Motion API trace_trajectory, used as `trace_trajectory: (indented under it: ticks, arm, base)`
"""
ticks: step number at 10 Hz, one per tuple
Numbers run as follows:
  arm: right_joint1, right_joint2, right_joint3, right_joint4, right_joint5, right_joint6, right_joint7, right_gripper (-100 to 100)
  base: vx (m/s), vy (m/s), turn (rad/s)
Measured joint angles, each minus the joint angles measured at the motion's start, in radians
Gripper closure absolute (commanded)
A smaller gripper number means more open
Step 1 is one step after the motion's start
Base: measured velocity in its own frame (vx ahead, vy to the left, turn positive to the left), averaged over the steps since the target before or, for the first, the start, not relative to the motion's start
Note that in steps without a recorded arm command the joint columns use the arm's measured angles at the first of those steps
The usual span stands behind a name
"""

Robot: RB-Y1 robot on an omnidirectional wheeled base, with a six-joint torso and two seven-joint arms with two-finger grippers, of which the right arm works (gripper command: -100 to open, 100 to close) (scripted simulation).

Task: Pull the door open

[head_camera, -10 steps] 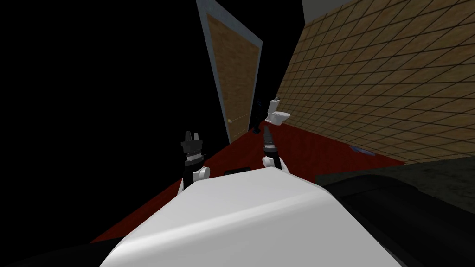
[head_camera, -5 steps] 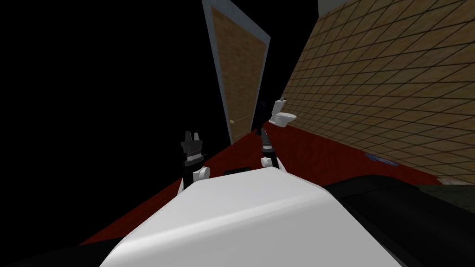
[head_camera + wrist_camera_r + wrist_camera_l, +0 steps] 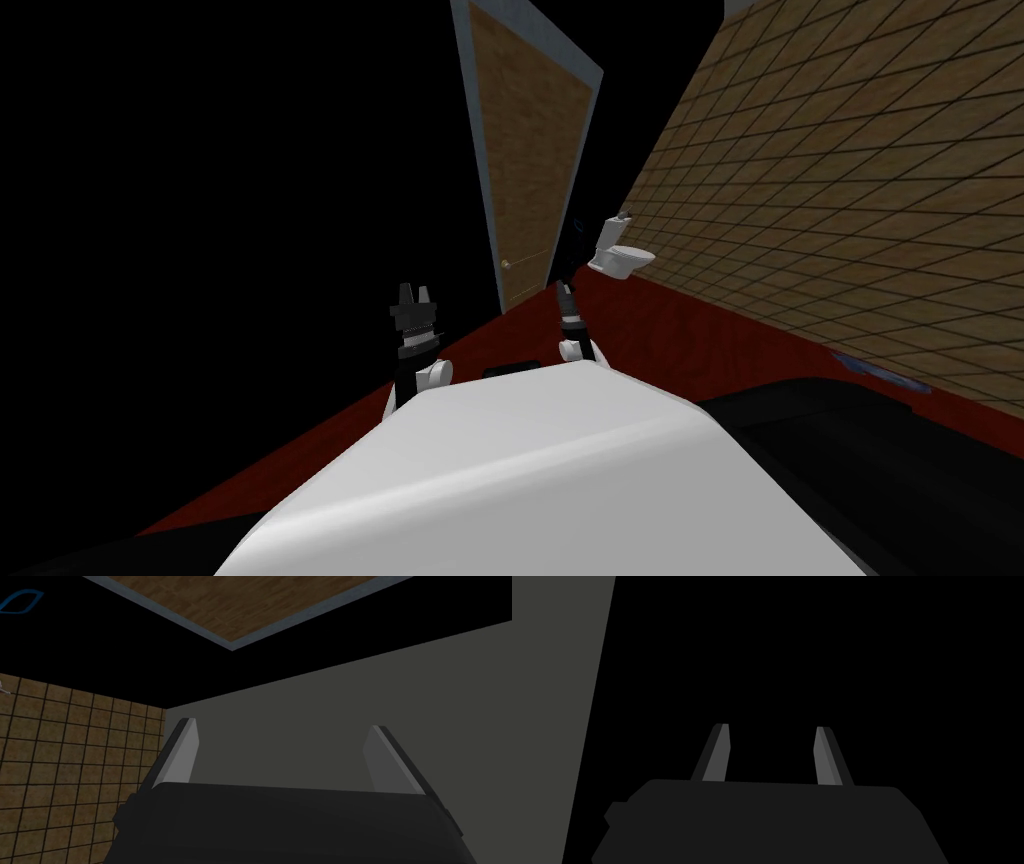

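Approach stage: the handle is not yet reached. The door (image 3: 530,150), a brown wood-grain panel in a grey-blue frame, stands at the far edge of the red floor (image 3: 700,330), with black areas on either side. Its small knob (image 3: 507,264) sits low on the panel's left margin. I cannot tell whether the panel is ajar.

My right jaws are raised ahead of me and aimed toward the foot of the door. They stand apart with nothing between the fingers (image 3: 182,751), and I judge they are held wide so that they can close on the knob once it is in reach. For now they are well apart from it. Beyond them the right wrist view shows the door's panel, the tiled wall (image 3: 850,180) and a flat grey surface (image 3: 325,701).

My left jaws point upward on my left side. They too are apart and empty, and that arm appears parked clear of the work.

A white toilet (image 3: 618,250) stands at the floor's far edge, just right of the door. A dark object (image 3: 575,240) between the two is too small to identify. The tiled wall runs along the floor's right edge, with a small blue item (image 3: 880,368) at its base.

The floor toward the knob looks unobstructed. The toilet and the wall may limit room on the right as the door swings.
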Motion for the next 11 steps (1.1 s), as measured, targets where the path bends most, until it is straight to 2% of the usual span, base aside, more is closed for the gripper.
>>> trace_trajectory:
  ticks: [3,6,11]
  arm:
    - [-0.017,-0.009,0.009,0.062,-0.02,-0.009,0.069,-100]
    - [-0.036,-0.006,0.025,0.124,-0.034,-0.017,0.147,-100]
    - [-0.08,-0.018,0.04,0.242,-0.067,-0.029,0.268,-100]
  base:
    - [0.1,-0.034,0.126]
    - [0.096,-0.037,0.126]
    - [0.088,-0.04,0.125]
